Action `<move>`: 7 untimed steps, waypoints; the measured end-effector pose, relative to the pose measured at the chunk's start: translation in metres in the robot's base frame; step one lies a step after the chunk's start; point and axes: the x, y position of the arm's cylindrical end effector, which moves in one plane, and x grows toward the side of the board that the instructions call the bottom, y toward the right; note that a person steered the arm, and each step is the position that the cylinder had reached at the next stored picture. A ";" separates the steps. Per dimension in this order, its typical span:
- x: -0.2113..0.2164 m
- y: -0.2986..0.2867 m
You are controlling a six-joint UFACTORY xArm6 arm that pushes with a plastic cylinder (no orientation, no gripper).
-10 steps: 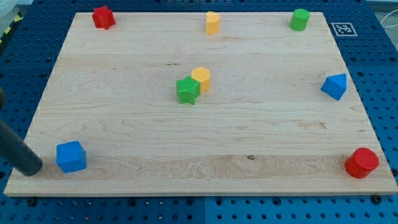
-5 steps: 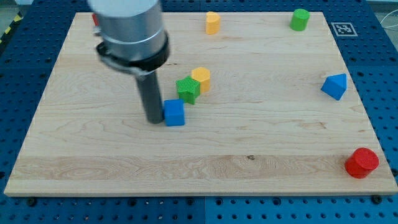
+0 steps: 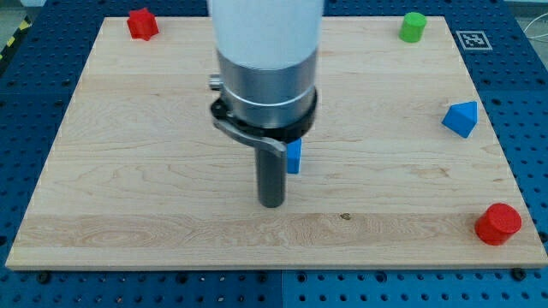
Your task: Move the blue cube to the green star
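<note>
A pale wooden board (image 3: 128, 205) with visible grain lies on a blue perforated desk (image 3: 531, 103), and a black-and-white marker tag (image 3: 473, 39) sits off the board's 1 o'clock corner. My tip (image 3: 271, 204) rests on the board a little below centre; there is no gripper on this arm, only the dark rod, so nothing is held. The blue cube (image 3: 294, 156) shows only as a sliver just beside the rod at its 2 o'clock, whether touching I cannot tell. The arm's grey and white body hides the green star. A red block (image 3: 141, 23) sits at 11 o'clock, a green cylinder (image 3: 413, 26) at 1, a blue wedge-like block (image 3: 461, 118) at 3, a red cylinder (image 3: 498, 224) at 4.
</note>
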 end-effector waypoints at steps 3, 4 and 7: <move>-0.029 0.032; -0.040 0.032; -0.056 0.032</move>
